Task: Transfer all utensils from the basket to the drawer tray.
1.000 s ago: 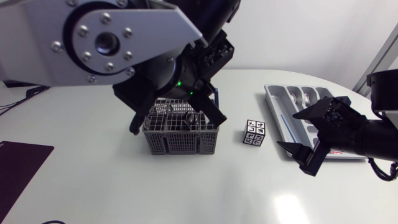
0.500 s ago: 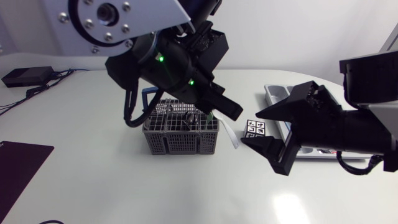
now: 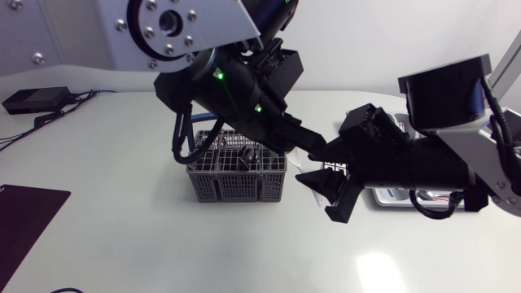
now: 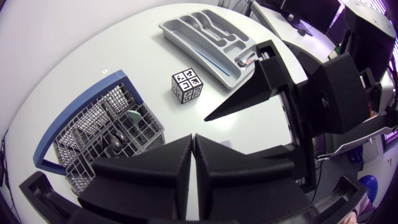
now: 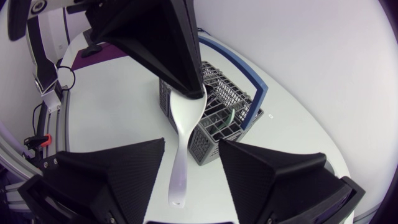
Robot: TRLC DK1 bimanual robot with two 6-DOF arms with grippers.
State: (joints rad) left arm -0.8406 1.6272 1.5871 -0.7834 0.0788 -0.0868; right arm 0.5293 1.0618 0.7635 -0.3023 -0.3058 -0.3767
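Tabletop [image 4: 124, 43]: marker cube [image 4: 186, 86] between basket [image 4: 67, 163], tray [image 4: 199, 57]

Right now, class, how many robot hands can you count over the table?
2. The left hand is beside the basket, shut on a white spoon; the right hand, open, faces it between basket and tray.
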